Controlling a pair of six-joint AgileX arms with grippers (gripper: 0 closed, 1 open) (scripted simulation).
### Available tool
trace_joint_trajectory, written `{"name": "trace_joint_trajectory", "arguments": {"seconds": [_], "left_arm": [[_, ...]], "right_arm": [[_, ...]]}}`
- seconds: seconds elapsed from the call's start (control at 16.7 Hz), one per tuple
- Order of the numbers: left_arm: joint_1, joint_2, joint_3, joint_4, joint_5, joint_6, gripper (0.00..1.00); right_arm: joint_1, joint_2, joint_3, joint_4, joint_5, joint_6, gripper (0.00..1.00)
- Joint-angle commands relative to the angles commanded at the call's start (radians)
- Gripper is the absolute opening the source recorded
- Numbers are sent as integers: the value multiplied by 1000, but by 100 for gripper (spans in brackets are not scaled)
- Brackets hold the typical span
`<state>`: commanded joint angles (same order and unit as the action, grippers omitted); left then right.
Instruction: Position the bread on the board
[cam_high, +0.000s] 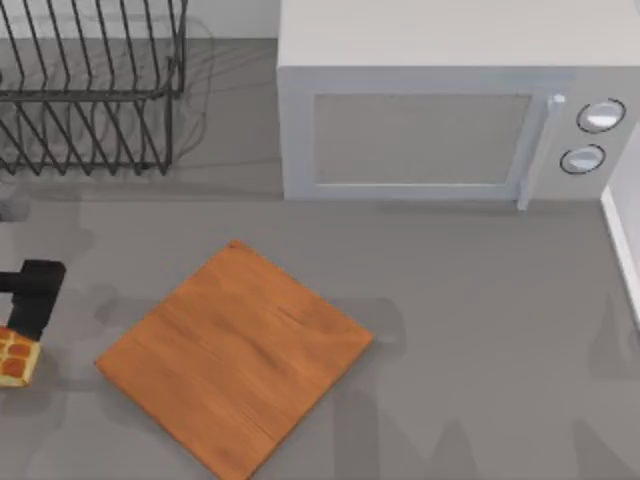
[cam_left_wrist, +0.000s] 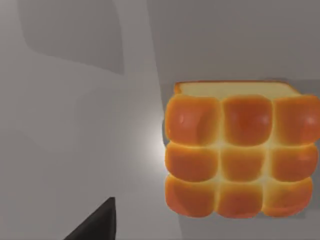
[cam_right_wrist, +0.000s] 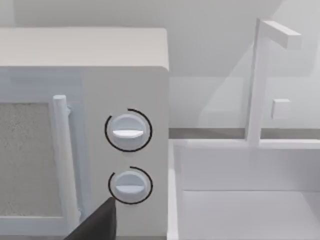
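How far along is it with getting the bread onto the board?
Nothing looks done yet: the board lies bare mid-table, and the bread sits on the table at the far left edge, apart from it. In hand: the left gripper hovers right beside the bread, which looms close in the left wrist view. Left to do: grasp, carry across, set down.

Open table (cam_high: 480, 330) around board (cam_high: 235, 355), microwave (cam_high: 450, 110), likely dish rack (cam_high: 90, 90) behind
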<state>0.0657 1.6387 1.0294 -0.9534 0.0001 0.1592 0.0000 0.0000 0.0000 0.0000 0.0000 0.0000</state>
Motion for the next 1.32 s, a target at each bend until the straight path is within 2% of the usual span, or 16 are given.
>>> {"name": "trace_joint_trajectory", "arguments": {"seconds": [0.42,0.84,1.14,1.32], "left_arm": [[-3,20,-6,13,0,-1,100],[2,143,-133,271,0,5,100],[3,153,-145,288,0,5,100],[3,153,-145,288,0,5,77]], "right_arm": [[0,0,0,0,0,0,100],[0,0,0,0,0,0,100],[0,0,0,0,0,0,100],[0,0,0,0,0,0,100]]}}
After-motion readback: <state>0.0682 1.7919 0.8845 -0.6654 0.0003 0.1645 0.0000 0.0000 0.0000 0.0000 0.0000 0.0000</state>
